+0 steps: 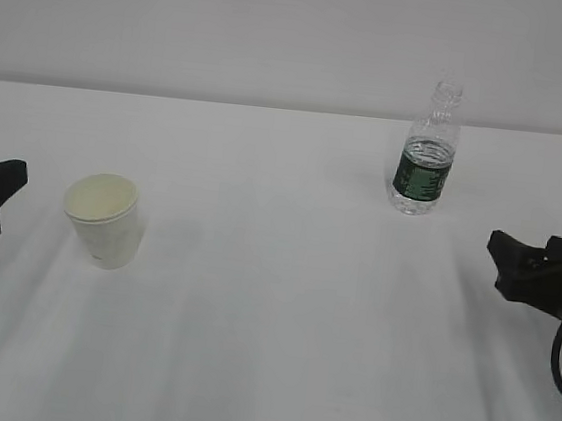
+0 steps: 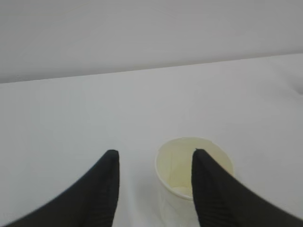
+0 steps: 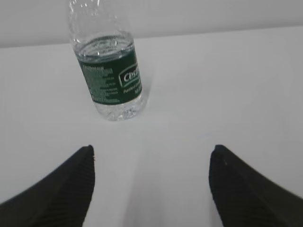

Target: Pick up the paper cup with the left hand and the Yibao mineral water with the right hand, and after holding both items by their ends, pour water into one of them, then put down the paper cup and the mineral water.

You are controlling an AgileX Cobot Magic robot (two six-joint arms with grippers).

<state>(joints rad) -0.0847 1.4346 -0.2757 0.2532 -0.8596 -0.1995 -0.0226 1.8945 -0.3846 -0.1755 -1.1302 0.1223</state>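
On the white surface (image 1: 279, 321), both hands wait with fingers apart.
The left hand (image 2: 154, 163) sits just short of the upright paper cup (image 1: 105, 218); farther back, the Yibao mineral water (image 1: 427, 155) stands ahead of the right hand (image 3: 151, 158).

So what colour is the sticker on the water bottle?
Dark green with white writing, wrapped around the small clear ribbed plastic bottle. The right wrist view shows it best.

The paper cup (image 2: 189, 182) stands upright, partly behind the left hand's (image 2: 154, 187) spread right finger.
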